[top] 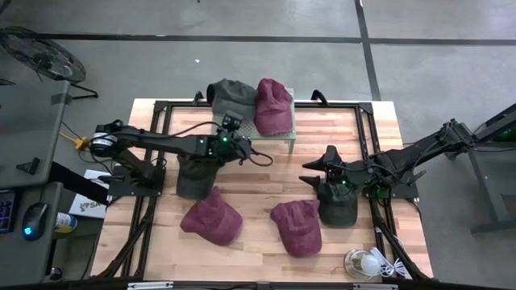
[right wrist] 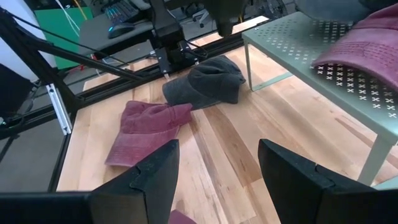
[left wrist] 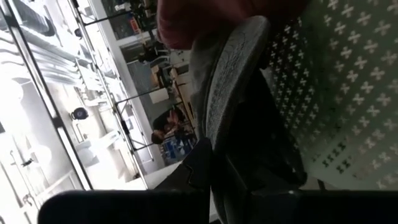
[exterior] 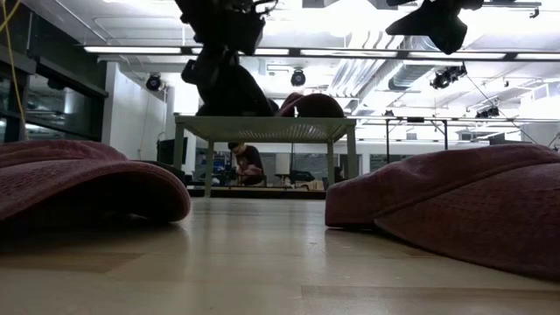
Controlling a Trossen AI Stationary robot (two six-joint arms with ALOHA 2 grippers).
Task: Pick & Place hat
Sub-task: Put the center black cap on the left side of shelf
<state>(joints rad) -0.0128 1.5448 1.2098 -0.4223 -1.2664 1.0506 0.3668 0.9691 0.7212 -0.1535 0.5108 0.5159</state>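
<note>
Wooden table (top: pixel 266 173) is seen carrying a perforated metal stand (top: pixel 289 133). On the stand, a grey hat (top: pixel 230 95) is pinched at its brim by the left gripper (top: pixel 231 122). Right gripper (right wrist: pixel 214 163) is held spread, empty, above the table.

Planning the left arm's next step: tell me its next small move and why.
Probably open the left gripper to let go of the hat, then draw back. The grey hat it grips is already on the shelf beside the maroon hat.
</note>
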